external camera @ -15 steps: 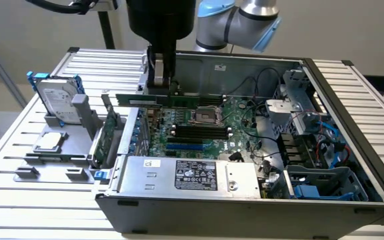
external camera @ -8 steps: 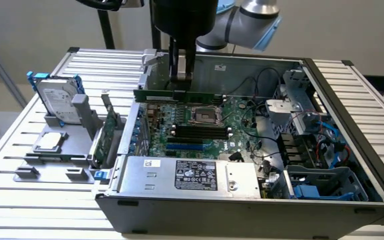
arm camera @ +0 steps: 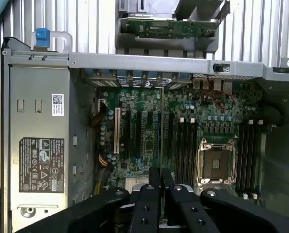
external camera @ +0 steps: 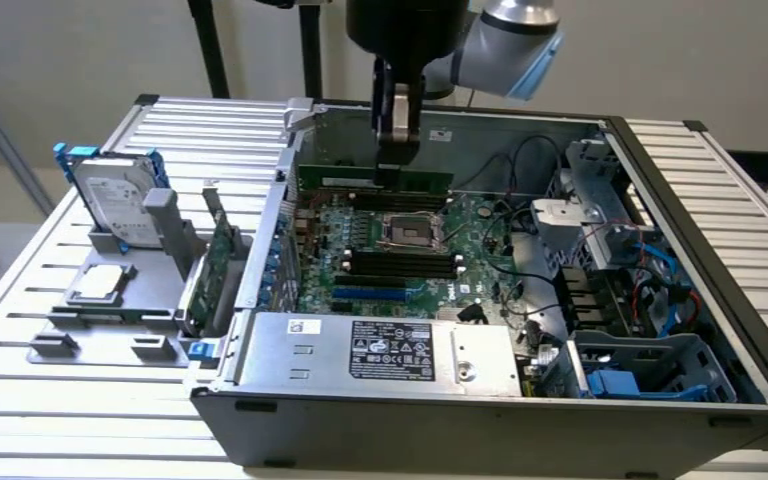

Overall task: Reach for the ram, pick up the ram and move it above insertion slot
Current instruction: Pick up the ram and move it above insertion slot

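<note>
My gripper (external camera: 395,152) hangs over the middle of the open computer case and is shut on the ram (external camera: 340,178), a long thin green stick held level above the motherboard (external camera: 471,255). The stick hangs high up near the closer row of black slots (external camera: 381,203), on the near side of the CPU socket (external camera: 406,233). A second group of black slots (external camera: 391,263) lies farther off. In the wrist view the ram (arm camera: 161,126) appears edge-on as a thin line running out from between the fingers of the gripper (arm camera: 161,178), beside the black slots (arm camera: 183,145) and the socket (arm camera: 216,162).
A silver hard drive in a blue frame (external camera: 111,200) and a larger green expansion card (external camera: 217,262) stand in holders on the exterior view's left. The power supply (external camera: 384,350) fills the case's near side. Cables and a drive cage (external camera: 631,300) crowd the right.
</note>
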Controlling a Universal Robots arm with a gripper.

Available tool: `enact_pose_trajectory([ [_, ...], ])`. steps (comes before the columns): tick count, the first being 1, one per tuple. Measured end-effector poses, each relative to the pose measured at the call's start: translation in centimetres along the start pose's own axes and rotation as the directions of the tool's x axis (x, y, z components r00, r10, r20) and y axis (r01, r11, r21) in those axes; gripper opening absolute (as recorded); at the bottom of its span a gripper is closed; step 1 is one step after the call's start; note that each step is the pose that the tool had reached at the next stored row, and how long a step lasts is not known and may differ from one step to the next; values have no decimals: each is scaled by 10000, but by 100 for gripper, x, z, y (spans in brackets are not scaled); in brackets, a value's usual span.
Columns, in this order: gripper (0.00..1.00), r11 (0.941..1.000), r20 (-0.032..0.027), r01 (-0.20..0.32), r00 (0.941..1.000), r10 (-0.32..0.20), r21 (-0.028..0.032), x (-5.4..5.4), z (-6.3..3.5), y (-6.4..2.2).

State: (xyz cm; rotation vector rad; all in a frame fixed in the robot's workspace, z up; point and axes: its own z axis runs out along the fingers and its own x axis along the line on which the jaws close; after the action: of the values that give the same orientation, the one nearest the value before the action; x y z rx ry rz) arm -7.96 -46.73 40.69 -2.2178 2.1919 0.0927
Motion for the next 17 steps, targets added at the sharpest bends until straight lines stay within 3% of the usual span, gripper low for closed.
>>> enact_pose_trajectory([
  [9,13,10000,-81,-4,10000,4,0,-291,24,-165],
  [13,13,10000,-152,-4,9999,5,14,-419,40,-189],
  [17,13,10000,-269,-9,9996,11,52,-531,62,-197],
])
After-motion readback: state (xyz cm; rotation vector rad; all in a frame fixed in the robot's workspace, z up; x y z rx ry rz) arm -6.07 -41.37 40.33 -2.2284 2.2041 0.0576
